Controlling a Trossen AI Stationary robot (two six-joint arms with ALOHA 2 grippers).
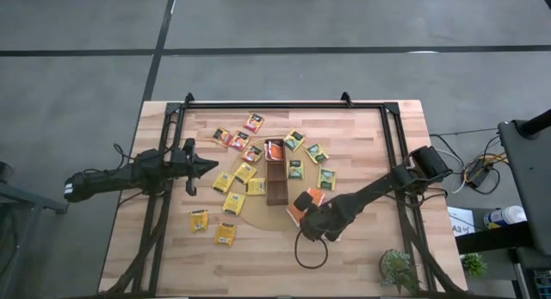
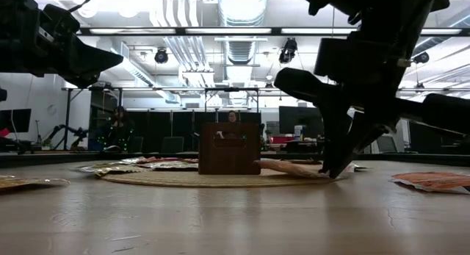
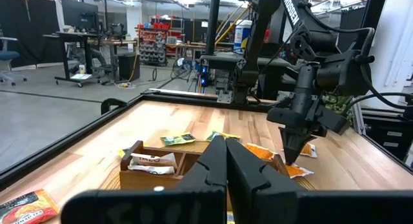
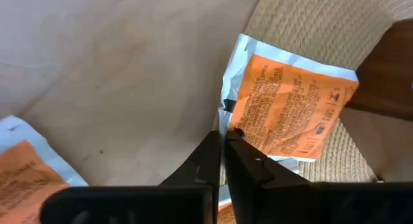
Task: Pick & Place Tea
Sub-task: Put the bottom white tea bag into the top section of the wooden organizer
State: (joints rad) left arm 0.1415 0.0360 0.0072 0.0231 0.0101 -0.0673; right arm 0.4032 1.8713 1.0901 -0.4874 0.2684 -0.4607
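Note:
Several yellow, orange and green tea sachets (image 1: pixel 245 171) lie flat around a dark-brown tray (image 1: pixel 276 174) standing on a round tan disc (image 1: pixel 258 214). My right gripper (image 1: pixel 303 214) points down at the disc's right edge, shut on an orange sachet (image 4: pixel 284 108) that lies half on the disc and half on the wood. A second orange sachet (image 4: pixel 26 175) lies beside it. My left gripper (image 1: pixel 213 167) hovers shut above the table, left of the tray, touching nothing. My right gripper has the orange sachet by its white-bordered side edge (image 4: pixel 230 114), pinched at the fingertips (image 4: pixel 237 133). The fingers come from above, slanting down from the table's right side. The sachet still lies flat, its far part on the tan disc (image 4: pixel 310 24).
The tray (image 2: pixel 229 148) holds some sachets at its far end. A black cable loop (image 1: pixel 310 252) lies near the right gripper, and a small plant (image 1: pixel 398 266) stands at the near right corner. A black frame (image 1: pixel 284 105) borders the table. Bare wood lies along the near edge.

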